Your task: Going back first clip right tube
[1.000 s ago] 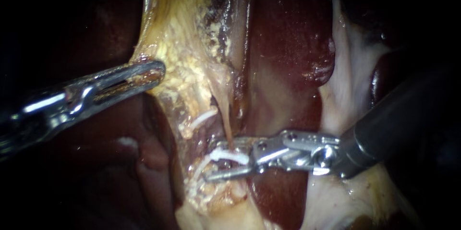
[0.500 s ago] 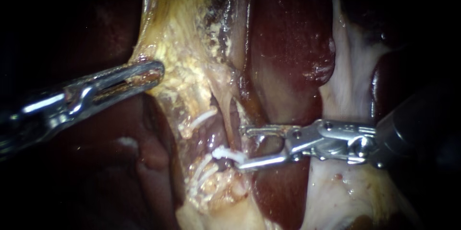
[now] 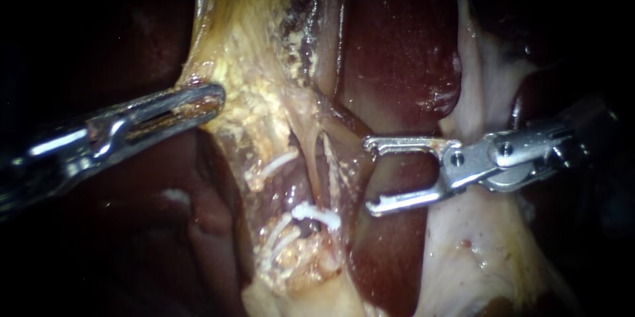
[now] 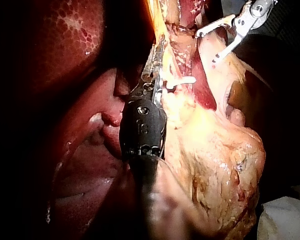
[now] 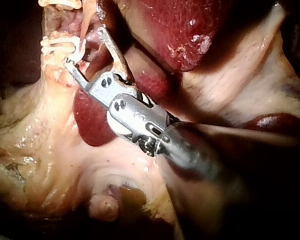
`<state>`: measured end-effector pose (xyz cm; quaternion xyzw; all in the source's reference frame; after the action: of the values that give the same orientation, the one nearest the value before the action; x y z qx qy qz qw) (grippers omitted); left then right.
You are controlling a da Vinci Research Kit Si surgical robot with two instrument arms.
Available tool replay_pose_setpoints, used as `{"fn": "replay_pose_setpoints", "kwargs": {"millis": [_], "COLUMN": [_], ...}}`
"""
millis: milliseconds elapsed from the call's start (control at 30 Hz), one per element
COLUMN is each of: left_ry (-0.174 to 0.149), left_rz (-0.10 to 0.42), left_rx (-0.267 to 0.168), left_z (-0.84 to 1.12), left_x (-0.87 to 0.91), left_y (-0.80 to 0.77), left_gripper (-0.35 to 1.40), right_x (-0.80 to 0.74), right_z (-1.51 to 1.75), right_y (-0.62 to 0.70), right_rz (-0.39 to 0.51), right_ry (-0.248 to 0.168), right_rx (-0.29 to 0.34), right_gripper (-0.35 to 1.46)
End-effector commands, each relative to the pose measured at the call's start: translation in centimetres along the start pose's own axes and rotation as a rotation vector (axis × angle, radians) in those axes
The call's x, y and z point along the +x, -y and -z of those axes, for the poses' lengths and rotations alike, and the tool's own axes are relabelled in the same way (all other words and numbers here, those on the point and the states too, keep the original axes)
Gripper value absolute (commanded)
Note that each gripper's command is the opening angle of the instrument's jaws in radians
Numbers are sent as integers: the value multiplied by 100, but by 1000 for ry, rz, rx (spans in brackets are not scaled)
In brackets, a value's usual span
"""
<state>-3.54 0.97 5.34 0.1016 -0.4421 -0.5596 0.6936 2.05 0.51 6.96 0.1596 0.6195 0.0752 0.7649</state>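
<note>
Clip [image 3: 316,214] — white, seated across a thin tube [image 3: 311,168], at 8 o'clock from the right instrument [image 3: 369,176], whose jaws gape empty. The tube is likely soft, slippery and easily torn, so take the neighbouring tissue instead. Left instrument [image 3: 213,100] — jaws clamped on yellowish tissue [image 3: 258,92].

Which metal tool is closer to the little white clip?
The right instrument. Its open jaws sit just beside the clip, not touching it. The left instrument is farther off, gripping yellowish tissue up on the other side.

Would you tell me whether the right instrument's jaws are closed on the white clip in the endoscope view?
No, the jaws of the right instrument stand open, apart from the clip, with liver showing between them.
</note>
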Motion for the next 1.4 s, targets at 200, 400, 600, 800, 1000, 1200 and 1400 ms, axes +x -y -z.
{"fn": "replay_pose_setpoints", "kwargs": {"millis": [200, 400, 600, 800, 1000, 1200, 1400], "left_ry": [0, 0, 1, -25, -59, -74, -77], "left_rz": [0, -1, -3, -16, -21, -18, -18], "left_rx": [-1, 0, 1, -17, -22, -14, -12], "left_z": [-1, -2, -7, -29, -63, -91, -100], "left_x": [2, 2, 6, 27, 49, 57, 59], "left_y": [0, -1, -8, -20, -21, -21, -18], "left_gripper": [-35, -35, -35, -35, -35, -35, -35], "right_x": [4, 4, 5, 5, 6, 6, 8], "right_z": [5, 9, 10, 10, 10, 10, 11], "right_y": [0, -1, 0, 0, -1, -1, -2], "right_rz": [10, 9, 9, 9, 14, 14, 7], "right_ry": [-1, -1, -1, -1, -1, -1, -1], "right_rx": [-2, -3, -3, -3, -3, -4, -4], "right_gripper": [60, 60, 60, 60, 60, 60, 60]}}
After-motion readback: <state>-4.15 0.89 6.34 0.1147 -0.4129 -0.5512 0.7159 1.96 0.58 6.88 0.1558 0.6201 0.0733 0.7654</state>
